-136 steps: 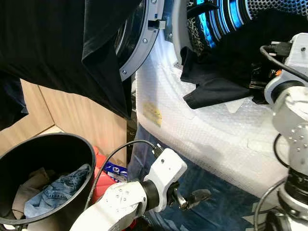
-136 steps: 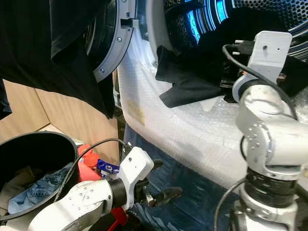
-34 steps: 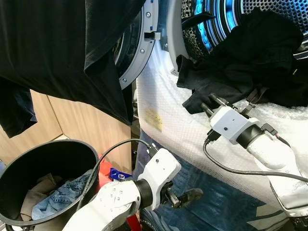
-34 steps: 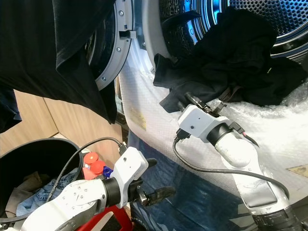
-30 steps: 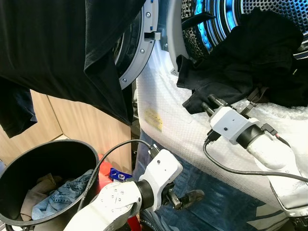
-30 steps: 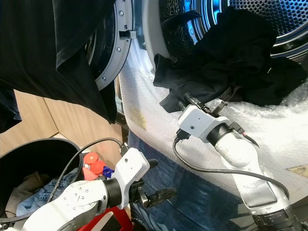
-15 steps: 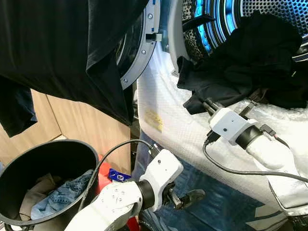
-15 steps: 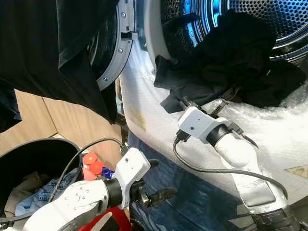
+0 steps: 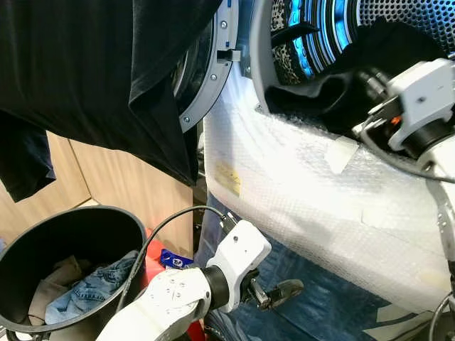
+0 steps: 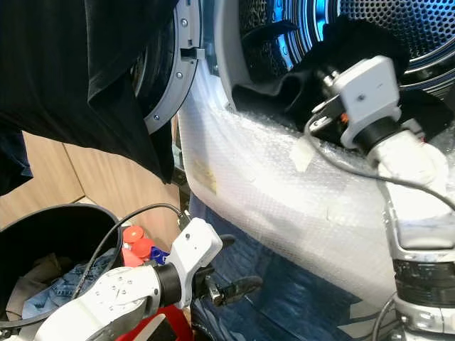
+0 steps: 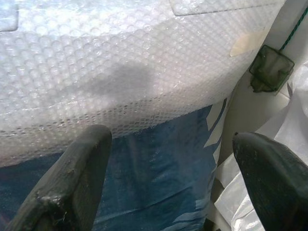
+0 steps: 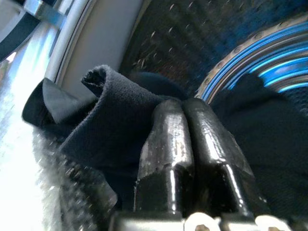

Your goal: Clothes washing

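At the drum mouth of the washing machine [image 9: 341, 42]: right gripper [image 12: 185, 120], jaws pressed together on a fold of the black garment [image 10: 284, 89], cloth draped over the rim, bulk trailing inward toward the drum. Likely next: push straight in. Low beside the black basket [image 9: 43, 241]: left gripper [image 11: 163, 159], jaws spread, holding nothing, well apart from the garment.

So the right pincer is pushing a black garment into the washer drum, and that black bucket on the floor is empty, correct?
Not quite: the black bucket is not empty. The left eye view shows blue denim and a beige cloth inside it. The rest holds: the right pincer is shut on the black garment at the washer drum.
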`<state>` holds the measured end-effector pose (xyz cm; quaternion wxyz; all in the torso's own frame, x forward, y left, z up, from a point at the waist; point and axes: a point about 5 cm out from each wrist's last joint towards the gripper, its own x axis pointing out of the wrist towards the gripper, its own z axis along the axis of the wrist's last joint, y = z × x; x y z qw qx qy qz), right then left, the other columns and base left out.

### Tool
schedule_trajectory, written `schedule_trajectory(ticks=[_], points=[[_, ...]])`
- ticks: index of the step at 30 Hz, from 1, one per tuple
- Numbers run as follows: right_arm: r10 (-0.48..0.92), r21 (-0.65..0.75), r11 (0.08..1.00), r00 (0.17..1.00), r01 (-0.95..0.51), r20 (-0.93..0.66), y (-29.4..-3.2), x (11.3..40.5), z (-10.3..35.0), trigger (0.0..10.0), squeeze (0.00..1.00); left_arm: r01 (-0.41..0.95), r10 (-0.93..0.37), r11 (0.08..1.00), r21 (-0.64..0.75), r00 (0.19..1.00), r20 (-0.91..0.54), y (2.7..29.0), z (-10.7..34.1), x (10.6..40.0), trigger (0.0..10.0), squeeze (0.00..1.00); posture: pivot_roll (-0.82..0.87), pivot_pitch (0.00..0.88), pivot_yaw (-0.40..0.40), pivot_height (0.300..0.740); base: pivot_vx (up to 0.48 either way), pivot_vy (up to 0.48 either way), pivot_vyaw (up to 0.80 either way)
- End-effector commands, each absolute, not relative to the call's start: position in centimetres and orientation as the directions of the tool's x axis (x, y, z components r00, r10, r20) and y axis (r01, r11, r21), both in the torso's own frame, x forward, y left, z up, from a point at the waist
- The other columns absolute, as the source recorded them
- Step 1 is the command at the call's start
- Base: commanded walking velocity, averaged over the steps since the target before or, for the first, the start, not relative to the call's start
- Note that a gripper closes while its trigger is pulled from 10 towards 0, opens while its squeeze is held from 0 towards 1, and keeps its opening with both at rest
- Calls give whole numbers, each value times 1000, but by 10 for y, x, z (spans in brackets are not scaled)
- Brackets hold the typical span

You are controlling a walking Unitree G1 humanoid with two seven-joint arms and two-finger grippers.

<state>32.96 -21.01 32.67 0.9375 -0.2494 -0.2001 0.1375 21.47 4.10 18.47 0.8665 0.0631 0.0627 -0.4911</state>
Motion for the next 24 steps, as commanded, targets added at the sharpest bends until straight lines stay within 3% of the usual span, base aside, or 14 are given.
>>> schedule_trajectory(ticks=[1,11,16,22,24], points=[[361,-512,841,886,-175,290,-210,332,328,0,0,862,-848,504,59,506,-155,39,189,212,10000,0,17,10,-83,740,0,0,0],[406,-435,846,902,-309,148,-172,360,346,0,0,864,-852,501,51,503,-147,34,189,210,10000,0,6,33,-95,740,0,0,0],[366,-427,850,929,-308,59,-165,376,352,0,0,860,-850,509,31,508,-140,31,189,206,10000,0,0,64,-121,740,0,0,0],[112,-402,904,989,-143,-100,-172,409,346,0,0,843,-838,537,-16,531,-128,24,185,200,10000,0,-3,93,-171,740,0,0,0],[-41,-393,919,996,9,-74,-187,414,349,0,0,837,-833,547,-30,540,-122,22,184,199,10000,0,3,99,-190,740,0,0,0]])
